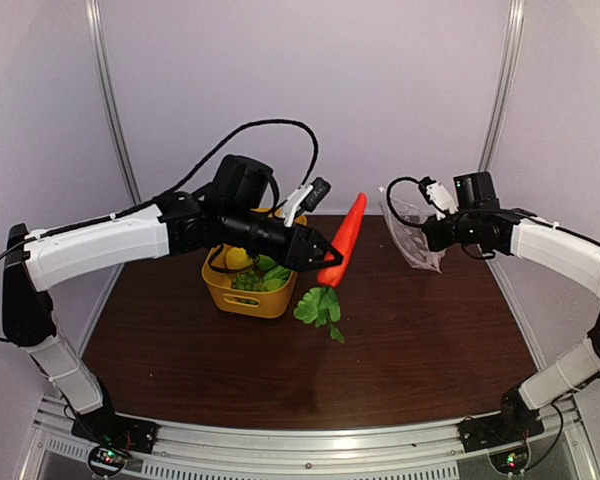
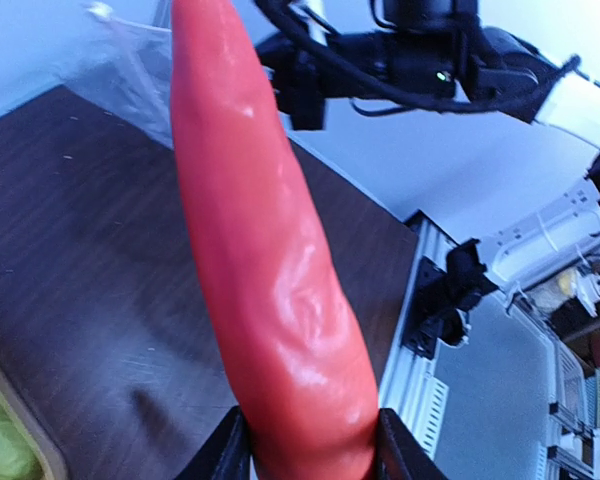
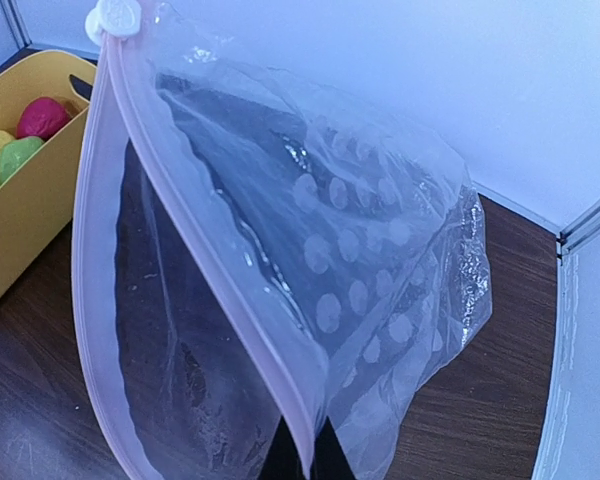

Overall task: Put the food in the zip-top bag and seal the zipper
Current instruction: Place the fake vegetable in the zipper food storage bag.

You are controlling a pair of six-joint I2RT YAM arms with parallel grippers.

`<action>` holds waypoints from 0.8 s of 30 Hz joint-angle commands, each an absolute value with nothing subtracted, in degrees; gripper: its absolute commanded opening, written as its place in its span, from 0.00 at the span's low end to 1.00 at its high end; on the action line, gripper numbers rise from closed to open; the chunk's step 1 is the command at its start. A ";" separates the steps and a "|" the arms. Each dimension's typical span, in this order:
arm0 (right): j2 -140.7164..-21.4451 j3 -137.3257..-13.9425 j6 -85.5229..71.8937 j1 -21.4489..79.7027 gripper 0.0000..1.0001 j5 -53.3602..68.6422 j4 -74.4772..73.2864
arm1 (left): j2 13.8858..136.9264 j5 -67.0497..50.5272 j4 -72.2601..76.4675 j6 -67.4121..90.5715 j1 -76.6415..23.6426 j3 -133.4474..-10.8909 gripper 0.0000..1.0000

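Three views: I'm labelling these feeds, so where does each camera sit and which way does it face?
Top external: above and behind the bases, looking down on the table; both arms show.
Left wrist: on the left arm, looking along the carrot toward the right arm; left pincer at bottom.
Right wrist: on the right arm, looking into the open bag, basket beyond; right pincer at bottom.
Shared: both wrist views show the bag.

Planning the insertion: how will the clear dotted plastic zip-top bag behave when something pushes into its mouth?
Probably floppy: the clear dotted plastic zip-top bag sags crinkled from the right gripper, pinched at one rim. Its open mouth would likely fold under a push. It looks light, so the glossy orange toy carrot may shove it aside.
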State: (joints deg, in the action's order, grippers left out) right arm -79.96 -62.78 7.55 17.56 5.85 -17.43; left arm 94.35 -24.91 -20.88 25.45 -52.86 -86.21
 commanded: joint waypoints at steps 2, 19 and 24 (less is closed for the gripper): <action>-81.74 -65.43 7.70 20.66 0.00 2.27 -18.71 | 99.31 -36.30 -8.82 30.73 -55.55 -83.05 0.15; -81.63 -64.57 8.15 26.59 0.00 0.27 -18.04 | 115.89 -43.76 18.50 62.63 -55.64 -85.74 0.08; -80.12 -63.37 8.18 27.10 0.00 0.26 -17.59 | 118.49 -37.98 28.21 73.30 -55.52 -84.86 0.07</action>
